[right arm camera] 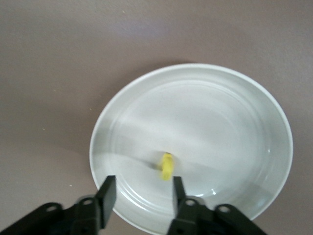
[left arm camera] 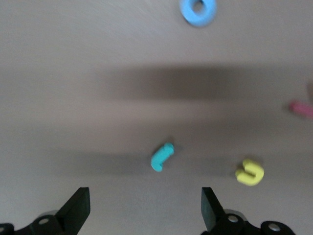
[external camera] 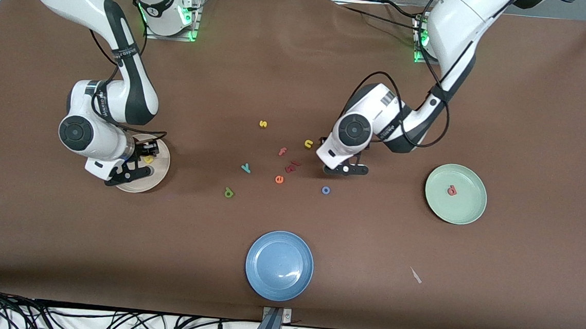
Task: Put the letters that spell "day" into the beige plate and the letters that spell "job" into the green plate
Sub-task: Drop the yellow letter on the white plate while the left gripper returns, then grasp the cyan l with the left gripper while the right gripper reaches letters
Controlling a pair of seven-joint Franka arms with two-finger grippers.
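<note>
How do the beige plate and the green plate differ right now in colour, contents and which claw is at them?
The beige plate is cream and holds a yellow letter; the green plate is pale mint and holds a pinkish-red letter. The right claw hangs over the beige plate, fingers apart, while no claw is at the green plate. Both are round, shallow, rimmed, similar in size, and hold one letter each.
</note>
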